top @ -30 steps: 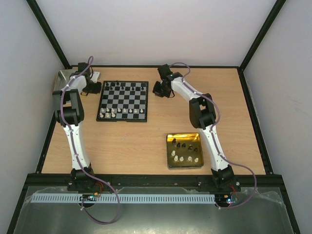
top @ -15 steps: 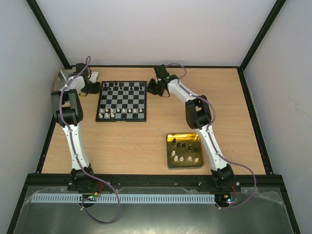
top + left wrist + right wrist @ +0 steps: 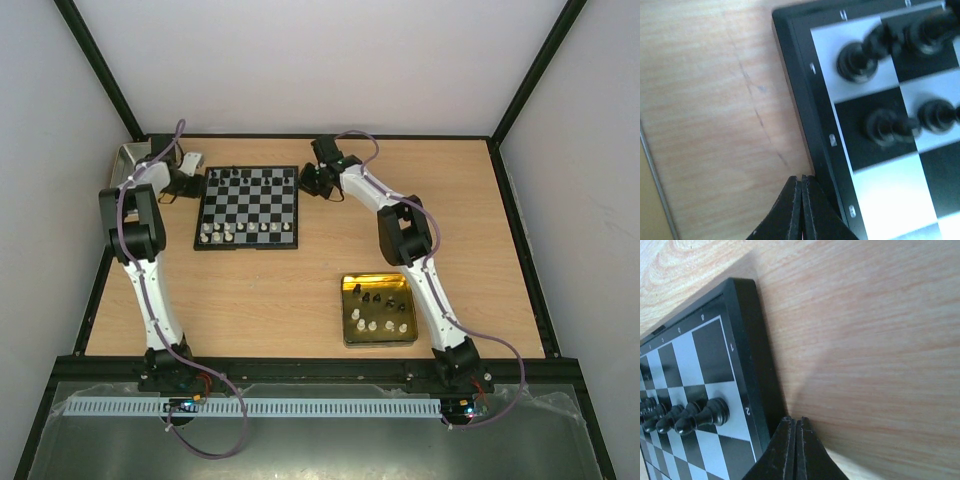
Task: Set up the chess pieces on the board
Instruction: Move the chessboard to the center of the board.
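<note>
From above, we see the board (image 3: 248, 207) left of centre on the table (image 3: 300, 270). Left wrist: our left gripper (image 3: 801, 178), pinched together and empty, just beside its border. Right wrist: our right gripper (image 3: 795, 421), likewise closed and empty, beside the opposite border near black chess pieces (image 3: 705, 415).

This is a robotics lab test cell. Plain white panel walls (image 3: 300, 60) set in black frame struts (image 3: 100, 70) box in a bare wooden worktop (image 3: 300, 280). Along its 6 o'clock edge a black mounting rail (image 3: 320, 372) carries the left arm (image 3: 150, 290) and the right arm (image 3: 432, 290). Purple cables (image 3: 236, 420) trail from them past a white slotted cable duct (image 3: 300, 408). Props on the worktop include a small chessboard (image 3: 255, 200) toward 11 o'clock and a gold tray (image 3: 378, 342) toward 5 o'clock.
</note>
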You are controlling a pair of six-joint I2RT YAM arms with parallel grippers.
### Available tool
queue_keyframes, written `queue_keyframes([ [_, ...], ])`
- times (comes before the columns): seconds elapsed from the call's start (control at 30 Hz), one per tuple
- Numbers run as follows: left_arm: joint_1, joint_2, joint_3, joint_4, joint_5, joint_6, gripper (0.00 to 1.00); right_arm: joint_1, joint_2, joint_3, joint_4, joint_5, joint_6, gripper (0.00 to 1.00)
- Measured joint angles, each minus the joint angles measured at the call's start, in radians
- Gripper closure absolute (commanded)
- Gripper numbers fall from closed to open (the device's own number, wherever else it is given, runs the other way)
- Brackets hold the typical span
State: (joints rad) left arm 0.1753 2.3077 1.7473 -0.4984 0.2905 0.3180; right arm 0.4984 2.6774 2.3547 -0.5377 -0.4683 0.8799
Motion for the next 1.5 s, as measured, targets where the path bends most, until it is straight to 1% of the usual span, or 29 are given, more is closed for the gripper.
queue_keyframes([
  [0.1,0.0,-0.044,-0.068,0.004,0.001,0.032,0.98,0.007,-0.042,-0.067,0.011,0.012,-0.008,0.98],
  [0.4,-0.007,-0.171,-0.256,-0.022,0.023,0.118,0.98,0.027,-0.224,-0.363,0.034,0.027,-0.054,0.98],
  [0.7,-0.064,-0.275,-0.399,-0.058,0.025,0.163,0.98,0.03,-0.407,-0.656,0.078,0.054,-0.072,0.98],
  [0.83,-0.09,-0.308,-0.443,-0.071,0.024,0.173,0.98,0.035,-0.471,-0.753,0.092,0.077,-0.075,0.98],
  [1.03,-0.123,-0.372,-0.521,-0.105,0.016,0.189,0.98,0.063,-0.581,-0.914,0.109,0.116,-0.079,0.98],
  [1.27,-0.158,-0.473,-0.651,-0.149,0.016,0.211,0.98,0.111,-0.731,-1.123,0.125,0.133,-0.065,0.98],
  [1.4,-0.165,-0.526,-0.715,-0.172,0.018,0.214,0.98,0.134,-0.788,-1.198,0.124,0.131,-0.06,0.98],
  [1.5,-0.163,-0.542,-0.733,-0.182,0.017,0.214,0.98,0.141,-0.798,-1.211,0.124,0.132,-0.061,0.98],
])
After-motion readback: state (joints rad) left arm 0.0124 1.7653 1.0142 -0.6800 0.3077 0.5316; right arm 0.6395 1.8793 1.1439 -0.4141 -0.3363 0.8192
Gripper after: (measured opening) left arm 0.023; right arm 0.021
